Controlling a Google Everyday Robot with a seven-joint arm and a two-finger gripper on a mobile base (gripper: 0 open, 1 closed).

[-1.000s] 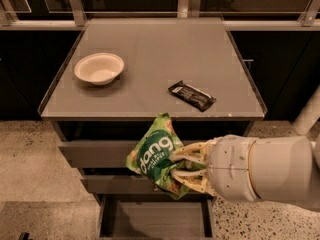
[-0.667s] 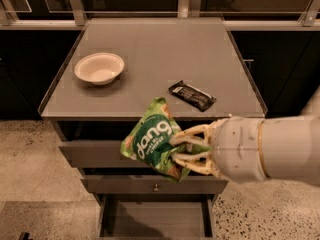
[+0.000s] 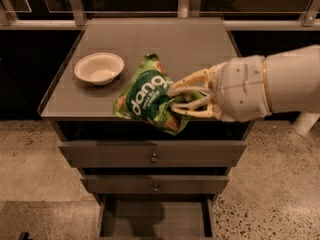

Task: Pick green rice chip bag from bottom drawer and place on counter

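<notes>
My gripper (image 3: 175, 100) is shut on the green rice chip bag (image 3: 145, 96), a crinkly bright green bag with a dark green oval and white lettering. It holds the bag tilted, over the front part of the grey counter (image 3: 165, 41). I cannot tell whether the bag touches the top. The arm reaches in from the right. The bottom drawer (image 3: 156, 217) stands pulled open below, with a plain grey inside and nothing showing in it.
A white bowl (image 3: 99, 67) sits on the counter's left side, close to the bag. Two upper drawers with round knobs (image 3: 154, 158) are closed. Speckled floor lies on both sides of the cabinet. A railing and dark windows run behind the counter.
My gripper has lifted the bag from in front of the drawers up over the counter's front part. The black bar wrapper seen earlier on the counter is now hidden.
</notes>
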